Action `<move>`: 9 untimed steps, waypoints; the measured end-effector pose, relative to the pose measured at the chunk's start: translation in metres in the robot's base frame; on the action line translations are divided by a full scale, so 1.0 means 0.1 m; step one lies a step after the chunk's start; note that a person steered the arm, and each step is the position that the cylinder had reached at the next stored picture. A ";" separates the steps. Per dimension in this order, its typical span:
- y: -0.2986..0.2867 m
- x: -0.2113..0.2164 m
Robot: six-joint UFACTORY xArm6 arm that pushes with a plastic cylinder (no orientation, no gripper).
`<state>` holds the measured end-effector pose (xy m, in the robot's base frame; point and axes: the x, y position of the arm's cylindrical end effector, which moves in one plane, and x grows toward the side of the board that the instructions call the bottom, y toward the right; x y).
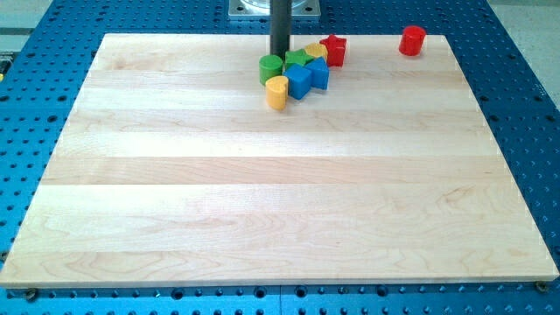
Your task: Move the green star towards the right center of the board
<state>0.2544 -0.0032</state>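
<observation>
Camera view: cluster of blocks near the view's top centre of the counter (262, 192). Green star (296, 59) sits in the middle of it, touching the green cylinder (270, 67) on its left, a blue block (299, 80) below it, a second blue block (318, 73) at lower right, and a yellow block (316, 51) on its right. Red star (333, 50) is at the cluster's right end, yellow heart (276, 91) at its bottom. Red cylinder (412, 40) stands well apart at the view's top right.

No claw on this rig, so nothing to report apart or together; just a rod. My tip (280, 54) is at the cluster's upper left, just beside the green star and the green cylinder.

Judgement: star looks light, rigid, slides easily on wood. Points make it prone to rotate off the rod, so push on its left side, through centre. Neighbours block the direct path right; expect them to get dragged along.
</observation>
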 end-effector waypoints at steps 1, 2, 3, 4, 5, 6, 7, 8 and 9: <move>0.23 0.33; 0.44 0.61; 0.43 0.69; 0.38 0.46; 0.74 0.75; 1.20 1.14; 1.23 1.38; 0.88 1.59; 1.33 1.59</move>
<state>0.4134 0.1303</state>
